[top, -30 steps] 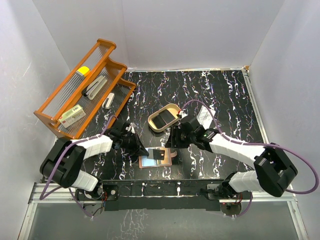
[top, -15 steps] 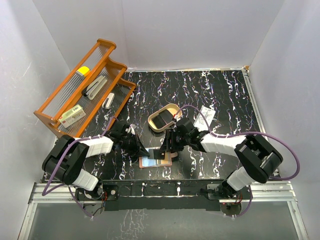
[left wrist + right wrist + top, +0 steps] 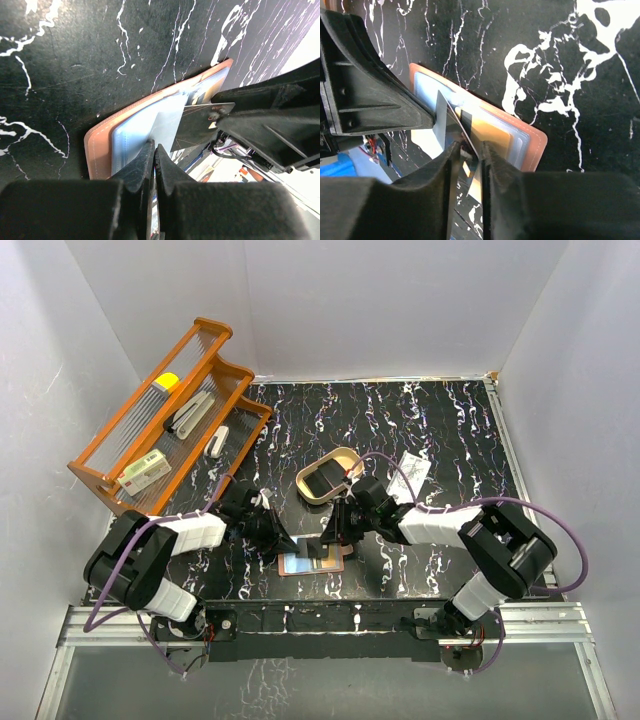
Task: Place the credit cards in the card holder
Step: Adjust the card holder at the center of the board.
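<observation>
The reddish-brown card holder (image 3: 300, 566) (image 3: 98, 146) (image 3: 536, 144) lies open on the black marbled table in front of both arms. My left gripper (image 3: 283, 542) (image 3: 156, 147) is shut on the edge of one of its pale clear pocket flaps (image 3: 167, 122). My right gripper (image 3: 328, 540) (image 3: 469, 147) is closed on a dark glossy credit card (image 3: 202, 120) (image 3: 472, 187), which slants down with its front edge at the pockets. An orange card (image 3: 492, 132) sits inside a pocket. A white sheet lies on the table further back on the right.
A tan oval tray (image 3: 305, 481) with a dark card (image 3: 325, 478) in it stands just behind the card holder. The large orange wire rack (image 3: 165, 425), holding a cream box and other items, fills the back left. White walls enclose the table.
My right gripper has come forward and left, down over the card holder with the dark card, and its jaws have narrowed. The left gripper has stayed shut at the holder's left side.
</observation>
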Available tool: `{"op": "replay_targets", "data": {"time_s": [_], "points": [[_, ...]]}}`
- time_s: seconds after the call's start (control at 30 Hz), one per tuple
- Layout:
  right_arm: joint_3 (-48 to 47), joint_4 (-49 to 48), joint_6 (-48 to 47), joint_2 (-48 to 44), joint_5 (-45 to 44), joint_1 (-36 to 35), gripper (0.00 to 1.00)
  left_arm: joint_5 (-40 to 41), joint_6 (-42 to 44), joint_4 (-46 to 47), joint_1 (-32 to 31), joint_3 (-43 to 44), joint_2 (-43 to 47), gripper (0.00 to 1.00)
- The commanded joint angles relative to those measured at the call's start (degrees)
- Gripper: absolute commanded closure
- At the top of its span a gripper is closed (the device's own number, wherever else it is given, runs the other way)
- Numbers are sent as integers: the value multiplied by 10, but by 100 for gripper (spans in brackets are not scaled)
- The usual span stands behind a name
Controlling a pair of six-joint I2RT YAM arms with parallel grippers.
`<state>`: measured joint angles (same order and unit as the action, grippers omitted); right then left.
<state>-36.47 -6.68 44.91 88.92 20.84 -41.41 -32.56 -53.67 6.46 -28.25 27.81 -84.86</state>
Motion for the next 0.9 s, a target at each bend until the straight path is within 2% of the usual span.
{"op": "replay_targets", "data": {"time_s": [0.0, 0.07, 0.2, 0.33, 0.43, 0.6, 0.77, 0.87], "points": [[10, -26, 4, -1, 9, -2, 88, 46, 11, -52, -3, -20, 3, 100], [6, -7, -4, -14, -6, -2, 100, 50, 13, -60, -3, -15, 6, 100], [1, 39, -23, -45, -36, -2, 100, 57, 15, -81, -3, -3, 17, 100], [5, 85, -31, -80, -61, 7, 100, 61, 9, -116, -3, 22, 47, 86], [9, 102, -20, -116, -74, 8, 100, 37, -21, -102, -2, 30, 84, 78], [22, 93, 32, -187, -103, 8, 100, -18, -99, -11, -2, 26, 129, 64], [65, 0, 131, -235, -101, 7, 100, -52, -218, 158, -3, -26, 165, 53], [94, -72, 185, -261, -106, 6, 100, -56, -262, 226, -3, -44, 178, 48]]}}
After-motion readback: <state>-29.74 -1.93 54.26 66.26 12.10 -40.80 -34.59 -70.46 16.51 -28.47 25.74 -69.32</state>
